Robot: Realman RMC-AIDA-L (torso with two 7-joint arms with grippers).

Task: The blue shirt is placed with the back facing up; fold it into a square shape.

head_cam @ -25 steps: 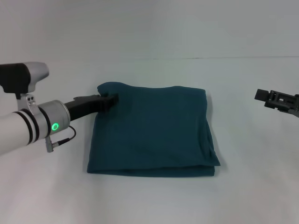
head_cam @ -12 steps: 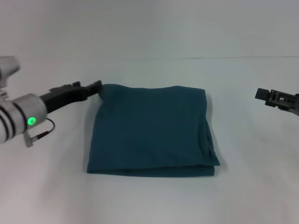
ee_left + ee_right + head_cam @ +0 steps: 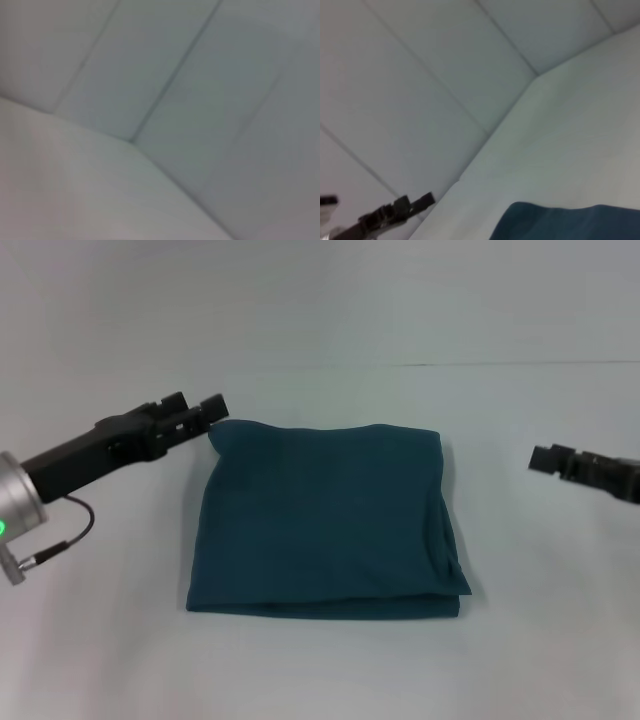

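Observation:
The blue shirt (image 3: 328,522) lies on the white table as a folded, roughly square pad of dark teal cloth, its layered edges showing along the near and right sides. My left gripper (image 3: 200,406) hovers just off the shirt's far left corner, open and holding nothing. My right gripper (image 3: 548,458) hangs over bare table to the right of the shirt, well apart from it. The right wrist view catches one edge of the blue shirt (image 3: 565,222) and, farther off, the left gripper (image 3: 417,201). The left wrist view holds only wall and table.
The white table (image 3: 330,670) spreads bare around the shirt on every side. A pale panelled wall (image 3: 320,300) rises behind its far edge. A thin cable (image 3: 60,540) dangles from my left forearm.
The left gripper let go of the shirt's far left corner, drew back to the left and lifted. The corner now lies flat. The right gripper has edged left toward the shirt.

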